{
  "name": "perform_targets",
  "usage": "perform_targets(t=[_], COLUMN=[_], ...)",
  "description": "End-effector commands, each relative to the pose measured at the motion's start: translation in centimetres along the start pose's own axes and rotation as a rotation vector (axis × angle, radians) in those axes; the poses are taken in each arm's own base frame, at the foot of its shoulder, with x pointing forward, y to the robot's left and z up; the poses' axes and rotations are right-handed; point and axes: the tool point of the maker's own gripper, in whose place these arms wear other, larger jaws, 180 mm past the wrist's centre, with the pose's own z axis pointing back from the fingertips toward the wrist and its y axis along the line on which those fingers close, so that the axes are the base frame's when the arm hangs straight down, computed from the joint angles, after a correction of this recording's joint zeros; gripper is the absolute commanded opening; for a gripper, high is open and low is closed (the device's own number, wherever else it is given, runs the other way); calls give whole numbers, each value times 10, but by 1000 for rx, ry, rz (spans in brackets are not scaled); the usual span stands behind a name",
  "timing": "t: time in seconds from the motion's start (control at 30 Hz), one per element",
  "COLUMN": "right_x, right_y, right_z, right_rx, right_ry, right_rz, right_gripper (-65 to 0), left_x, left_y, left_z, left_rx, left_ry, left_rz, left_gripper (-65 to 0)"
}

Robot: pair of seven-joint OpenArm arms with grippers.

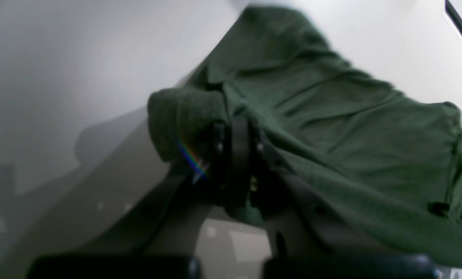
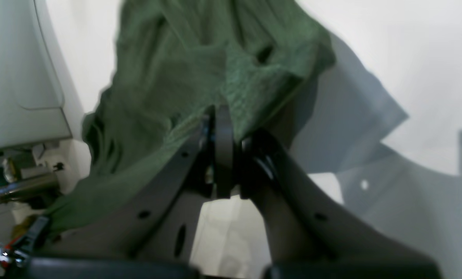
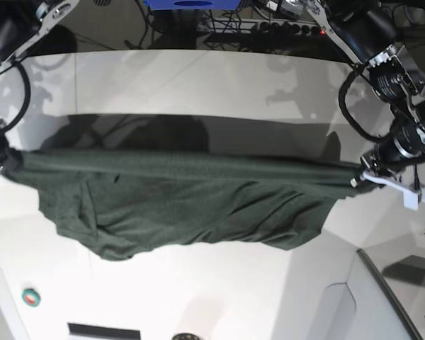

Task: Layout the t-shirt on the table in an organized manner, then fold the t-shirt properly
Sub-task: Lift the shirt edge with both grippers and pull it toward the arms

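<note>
**Green shirt stretched between two grippers above the table**

The plain dark green, wrinkly cotton t-shirt [image 3: 184, 202] hangs in the air as a wide band — its top edge is pulled nearly straight from one side of the base view to the other, and the loose fabric sags below it over the large glossy white table [image 3: 219, 290]. The left gripper [image 1: 236, 128] is pinched tight on a bunched fold of cloth at one end. The right gripper [image 2: 220, 116] is clamped on the opposite end, the cloth draping away from its black fingers [image 2: 224, 147].
</note>
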Motion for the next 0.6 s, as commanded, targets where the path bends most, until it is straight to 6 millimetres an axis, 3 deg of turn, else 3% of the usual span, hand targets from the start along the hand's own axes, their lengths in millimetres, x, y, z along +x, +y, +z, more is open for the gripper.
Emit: perform_targets(t=[0.0,0.17,0.33,0.4,0.57], right_x=[20,37,43,42,12], right_y=[15,40,43,41,14], right_z=[5,4,5,6,8], right_rx=[35,77,82,78,18], right_ry=[-58,-77,-84,-81,-13], right_rz=[7,-14,-40,-41,-62], right_gripper=[-645,-645,-645,-645,-645], left_x=[28,49,52,48,7], left_y=[-6,-21,-23,-21,0], left_z=[7,8,8,8,13], left_rx=[-11,-34,-39,-35,14], left_ry=[-75,-88,-89,-80,9], left_rz=[-24,-34,-33,-32,-41], left_gripper=[-650,-650,-650,-650,-650])
